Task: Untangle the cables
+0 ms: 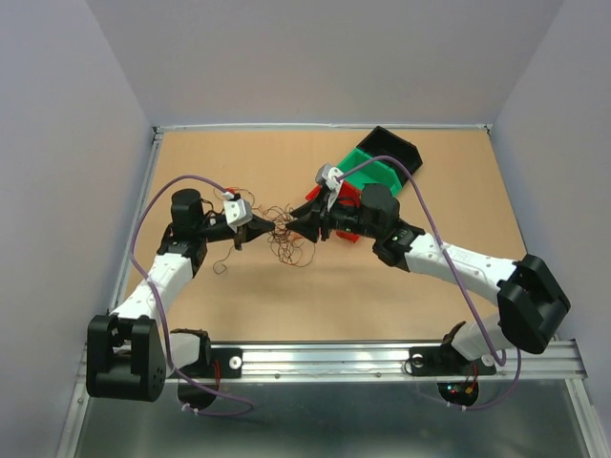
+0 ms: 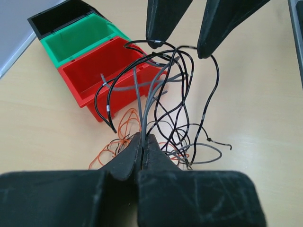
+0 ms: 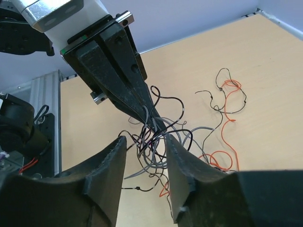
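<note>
Seen from overhead, a tangle of thin black, grey and orange wires point(image 1: 284, 243) sits mid-table on the tan tabletop point(image 1: 239, 315), with the left gripper point(image 1: 256, 229) at its 9 o'clock and the right gripper point(image 1: 292, 227) at its 3 o'clock. A black plastic bin point(image 1: 396, 148), green plastic bin point(image 1: 377, 174) and red plastic bin point(image 1: 348, 196) lie toward 1 o'clock. The left wrist view shows its fingers pinched tight on a bundle of strands. In the right wrist view its fingers stand parted, with strands between them.

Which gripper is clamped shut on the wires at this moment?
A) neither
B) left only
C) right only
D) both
B: the left gripper is pinched shut on the wires, while the right gripper is open, with strands in the gap between its fingers.
</note>
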Tool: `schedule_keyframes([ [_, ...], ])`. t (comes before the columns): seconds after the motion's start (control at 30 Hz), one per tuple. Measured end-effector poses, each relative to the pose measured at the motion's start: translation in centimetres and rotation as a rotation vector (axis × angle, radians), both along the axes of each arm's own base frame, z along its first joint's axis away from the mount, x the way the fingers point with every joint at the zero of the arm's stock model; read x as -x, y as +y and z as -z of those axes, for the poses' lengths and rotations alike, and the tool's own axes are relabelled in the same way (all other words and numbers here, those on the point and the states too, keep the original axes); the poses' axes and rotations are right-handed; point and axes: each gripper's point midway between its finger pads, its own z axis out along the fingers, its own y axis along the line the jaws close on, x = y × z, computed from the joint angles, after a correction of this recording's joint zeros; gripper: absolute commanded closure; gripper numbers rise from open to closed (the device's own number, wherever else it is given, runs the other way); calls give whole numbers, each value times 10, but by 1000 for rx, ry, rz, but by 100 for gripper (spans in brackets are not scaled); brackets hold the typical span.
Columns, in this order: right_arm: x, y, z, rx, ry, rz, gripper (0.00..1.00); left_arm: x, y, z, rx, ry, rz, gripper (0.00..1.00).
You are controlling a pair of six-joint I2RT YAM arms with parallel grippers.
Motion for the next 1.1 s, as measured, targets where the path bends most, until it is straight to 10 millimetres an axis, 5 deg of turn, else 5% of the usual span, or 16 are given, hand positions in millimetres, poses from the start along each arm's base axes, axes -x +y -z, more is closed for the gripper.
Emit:
schedule_keyframes([
  [0.13, -3, 1, 4, 6, -5, 5, 37, 0, 1, -2, -3, -10, -5, 100],
  [0.33, -7, 5, 23, 38, 25, 4, 37, 3, 1, -7, -4, -35, -4, 100],
  [0.43, -8, 7, 29, 48, 35, 3, 48, 5, 1, -12, -4, -57, -4, 100],
  [0.53, -8, 7, 30, 50, 36, 3, 71, 5, 2, -16, -5, -75, -5, 100],
  [0.67, -8, 7, 30, 48, 39, 4, 78, 4, 3, -16, -10, -85, -15, 100],
  [0.73, -9, 7, 29, 48, 38, 9, 73, 2, 4, -15, -15, -85, -29, 100],
  [0.83, -12, 5, 28, 46, 38, 31, 40, -3, 6, -14, -25, -87, -57, 100],
  [0.87, -13, 4, 27, 45, 35, 41, 36, -4, 6, -14, -27, -87, -63, 100],
  [1.1, -13, -4, 4, 2, -3, 78, 34, -5, 7, -12, -35, -96, -69, 100],
])
